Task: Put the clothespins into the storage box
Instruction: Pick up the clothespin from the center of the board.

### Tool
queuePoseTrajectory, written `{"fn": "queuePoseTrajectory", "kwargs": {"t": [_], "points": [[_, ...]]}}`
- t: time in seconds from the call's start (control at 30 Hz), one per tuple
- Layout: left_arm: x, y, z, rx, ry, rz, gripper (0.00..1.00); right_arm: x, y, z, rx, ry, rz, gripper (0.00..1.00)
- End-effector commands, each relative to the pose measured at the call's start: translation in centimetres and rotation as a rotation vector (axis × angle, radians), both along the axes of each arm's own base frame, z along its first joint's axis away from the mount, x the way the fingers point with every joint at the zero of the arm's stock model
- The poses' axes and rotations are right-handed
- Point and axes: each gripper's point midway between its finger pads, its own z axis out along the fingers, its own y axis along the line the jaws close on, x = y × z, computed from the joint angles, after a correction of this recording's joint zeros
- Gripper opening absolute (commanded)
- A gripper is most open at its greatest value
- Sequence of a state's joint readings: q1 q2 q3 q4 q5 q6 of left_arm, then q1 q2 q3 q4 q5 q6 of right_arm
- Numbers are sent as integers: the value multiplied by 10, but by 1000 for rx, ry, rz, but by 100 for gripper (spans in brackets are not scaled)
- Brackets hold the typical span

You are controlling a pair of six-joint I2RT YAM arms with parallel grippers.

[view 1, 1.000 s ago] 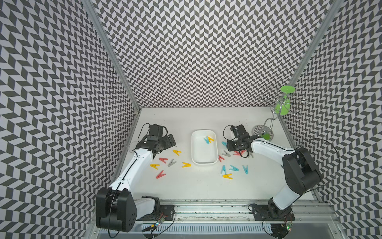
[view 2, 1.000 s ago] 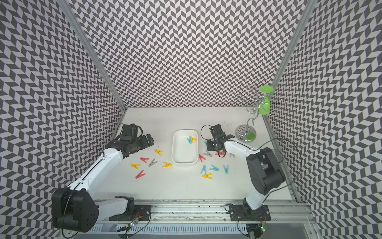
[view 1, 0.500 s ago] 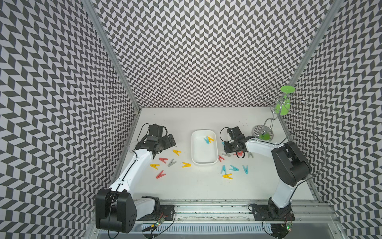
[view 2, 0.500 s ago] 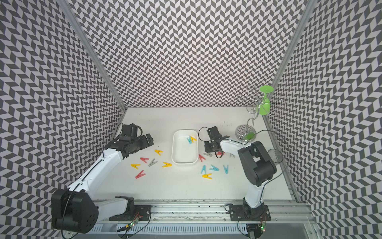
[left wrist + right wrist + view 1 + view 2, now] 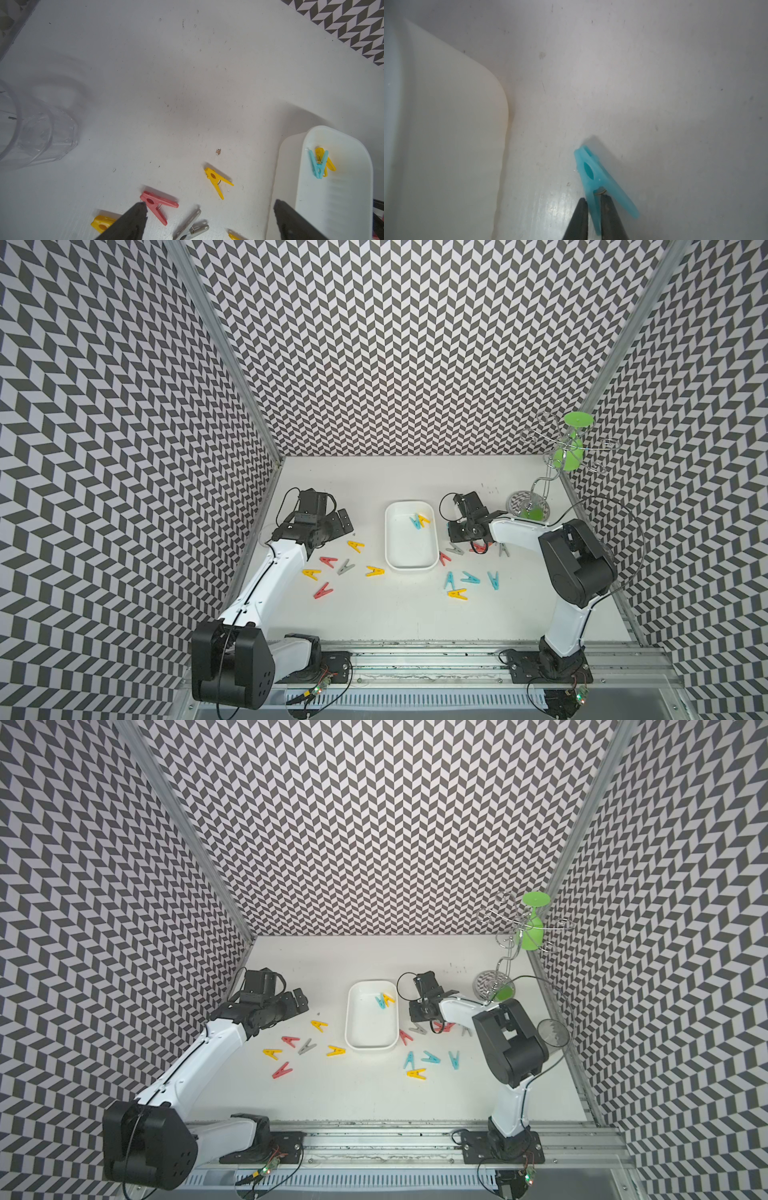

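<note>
- right claw (image 5: 593, 202): fingers pinched shut on one leg of a light blue clothespin (image 5: 588, 172), tips at the spring. pin's nose points away from the claw, low at the tabletop (image 5: 654, 72). can't tell if it's lifted.
- held pin is outside the storage box (image 5: 407, 545), near its right wall, toward the far end.
- left claw (image 5: 209, 207): wide open, nothing in it, hovers over pins left of the box.
- in box: blue pin (image 5: 415, 521) + yellow pin (image 5: 424, 519), touching, far end.
- left cluster (image 5: 345, 567) on tabletop: 3 yellow, 2 red, 1 grey.
- right cluster (image 5: 469, 578): 3 blue + 1 yellow toward the front. 2 red + 2 grey by the right arm, partly hidden.
- clear cup (image 5: 37, 133) well apart from the pins.
- wire rack (image 5: 557, 456) w/ green glass, far right corner.
</note>
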State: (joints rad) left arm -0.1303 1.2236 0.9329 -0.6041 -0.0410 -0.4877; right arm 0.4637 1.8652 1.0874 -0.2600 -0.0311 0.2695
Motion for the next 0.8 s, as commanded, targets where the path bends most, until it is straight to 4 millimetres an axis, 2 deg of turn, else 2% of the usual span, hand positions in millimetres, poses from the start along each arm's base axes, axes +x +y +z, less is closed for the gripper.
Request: {"fn": "queuePoseTrajectory", "kwargs": {"t": [0.0, 0.13, 0.27, 0.4, 0.47, 0.53, 0.6, 0.7, 0.77], "points": [[0, 4, 9, 11, -31, 11, 100, 10, 5, 16, -6, -51, 5, 12], [1, 3, 7, 4, -31, 8, 100, 19, 11, 47, 6, -105, 9, 8], [1, 2, 5, 2, -30, 7, 100, 20, 26, 88, 38, -164, 39, 7], [1, 2, 3, 1, -29, 7, 100, 10, 63, 127, 99, -220, 124, 7], [2, 2, 2, 0, -26, 6, 100, 0, 85, 138, 127, -227, 173, 7], [2, 2, 1, -3, -25, 10, 100, -13, 109, 141, 154, -218, 226, 7], [2, 1, 1, -6, -27, 9, 100, -26, 131, 135, 173, -192, 275, 7], [2, 2, 2, -7, -29, 11, 100, -39, 154, 115, 174, -150, 312, 7], [2, 2, 1, -5, -27, 11, 100, -40, 160, 101, 163, -128, 306, 7]]}}
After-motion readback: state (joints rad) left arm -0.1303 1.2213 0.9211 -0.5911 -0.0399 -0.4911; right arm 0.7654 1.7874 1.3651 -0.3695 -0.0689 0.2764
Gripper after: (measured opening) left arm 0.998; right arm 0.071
